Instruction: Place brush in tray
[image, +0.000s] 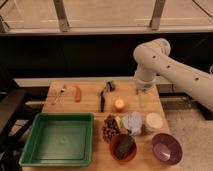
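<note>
A white robot arm hangs its gripper (144, 100) over the far right part of a wooden table (90, 111), its fingers spread wide with nothing between them. The single brush (103, 97) lies flat on the wood to the viewer's left of the gripper and apart from it. It is slim and black, with a long thin handle running toward the camera and a small blocky head at the far end. The one green tray (31, 142), shallow, rectangular and raised at the rim, sits well to the left of the gripper and nearer the camera, with the brush outside it. One small orange round thing (119, 104) rests between brush and gripper, just beside the brush handle. Farther left of the gripper than the brush lie one orange-red stick (78, 93) and one small silvery utensil (60, 93). Nearer the camera than the gripper stand two bowls, one purple (166, 147) and one orange (123, 147) holding something dark, plus one white round piece (153, 121), one pale crumpled item (132, 122) and what may be a cluster of dark red grapes (108, 129).
</note>
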